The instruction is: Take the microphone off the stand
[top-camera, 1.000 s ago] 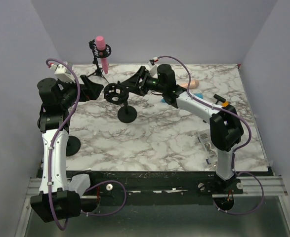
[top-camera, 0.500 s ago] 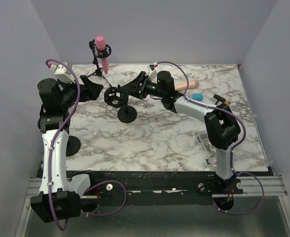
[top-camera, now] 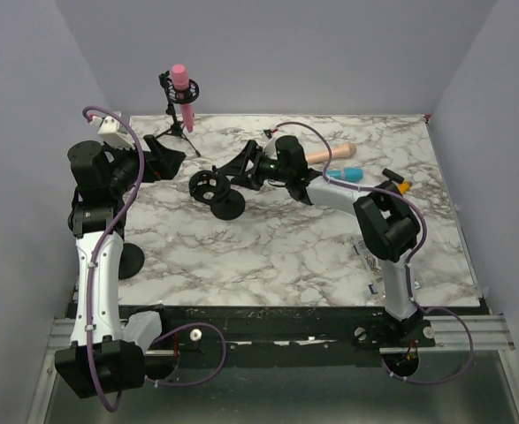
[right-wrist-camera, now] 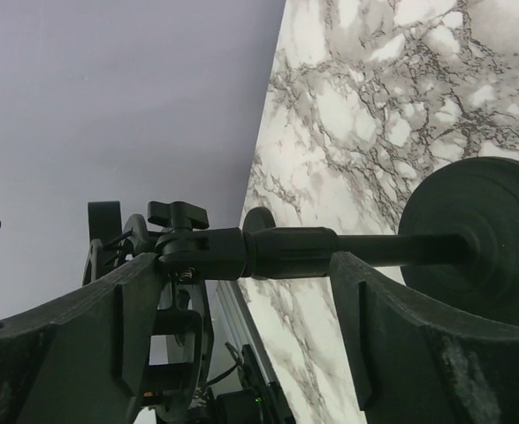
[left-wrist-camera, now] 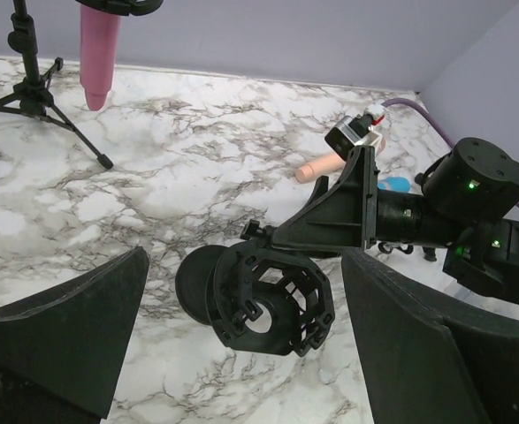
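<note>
Black stand [right-wrist-camera: 374, 250], its mount [left-wrist-camera: 272, 296] empty, has its post between the parted jaws of your right gripper [right-wrist-camera: 246, 274], unclamped. Your left gripper [left-wrist-camera: 241, 265] gapes wide, holding nothing. Farther ahead of it, up-left, the pink mic [left-wrist-camera: 98, 53] hangs in the tripod [left-wrist-camera: 31, 88]. That looks like the open job: reach there, clamp the mic, lift it free.

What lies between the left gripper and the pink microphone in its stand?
In the left wrist view, only bare marble table and a leg of the tripod stand lie between the left gripper and the pink microphone.
</note>
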Available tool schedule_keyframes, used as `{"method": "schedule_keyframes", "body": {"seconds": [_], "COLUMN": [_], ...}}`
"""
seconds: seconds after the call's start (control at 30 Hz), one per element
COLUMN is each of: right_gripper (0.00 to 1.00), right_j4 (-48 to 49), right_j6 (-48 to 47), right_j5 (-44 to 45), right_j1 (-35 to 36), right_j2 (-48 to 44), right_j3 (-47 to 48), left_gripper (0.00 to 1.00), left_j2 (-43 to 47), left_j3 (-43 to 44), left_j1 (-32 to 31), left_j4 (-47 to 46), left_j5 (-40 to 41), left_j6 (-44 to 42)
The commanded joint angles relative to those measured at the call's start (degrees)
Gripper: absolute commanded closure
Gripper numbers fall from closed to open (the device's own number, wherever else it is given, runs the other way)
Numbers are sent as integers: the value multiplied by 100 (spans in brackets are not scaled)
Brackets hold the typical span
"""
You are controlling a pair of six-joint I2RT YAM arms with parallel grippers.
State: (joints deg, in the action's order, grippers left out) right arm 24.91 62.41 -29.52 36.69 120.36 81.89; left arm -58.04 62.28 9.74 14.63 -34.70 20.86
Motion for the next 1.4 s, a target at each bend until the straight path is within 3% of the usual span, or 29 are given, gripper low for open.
{"method": "schedule_keyframes", "body": {"seconds": [0.0,0.13,0.37,0.5,0.9,1.17,1.37], "right_gripper": [14,0,0,0,0,0,0], "right_j4": [-1404,-1740,-2861,-3280,-3712,-3812,-3782], "right_j6": [-693,-905,-1495,-1847,-2662,-3098,-3025], "right_j5": [-29,-14,329,736,1255,1454,1445], "right_j1": [14,14,14,1,7,14,14], "right_j2": [215,-94,-496,-923,-2613,-3473,-3822], "right_j3": [204,587,1452,1458,-576,-2031,-2502], "left_gripper": [8,8,8,8,13,30,33], "left_j2": [-52,-98,-156,-179,-466,-887,-1208], "left_j3": [-87,-74,33,116,348,521,788], "left_j1": [-33,-173,-635,-912,-1562,-1848,-2285], "left_j4": [-288,-286,-4,244,878,1130,1691], "left_j5": [-306,-380,-172,100,938,1418,2534], "left_j6": [17,-80,-450,-680,-1299,-1386,-1567]}}
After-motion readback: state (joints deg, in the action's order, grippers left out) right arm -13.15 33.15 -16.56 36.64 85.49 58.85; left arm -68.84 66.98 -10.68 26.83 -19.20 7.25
